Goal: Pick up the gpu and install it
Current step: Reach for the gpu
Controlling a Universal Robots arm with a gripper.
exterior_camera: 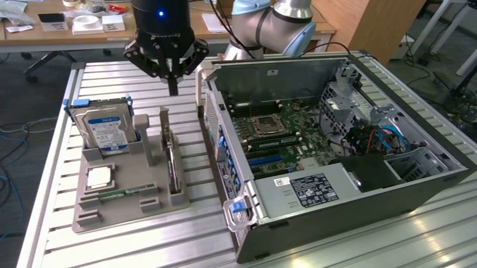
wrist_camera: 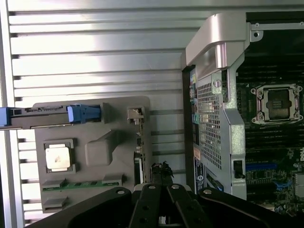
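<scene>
Hard drive (wrist_camera: 42, 118) partly beyond edge

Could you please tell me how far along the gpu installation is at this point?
Nothing looks done yet: the gpu stands on edge in the grey holder. In hand: the tool, shut and empty, hangs above the holder, apart from the card. Left: the card is not yet gripped, lifted or seated in the open computer case.
</scene>
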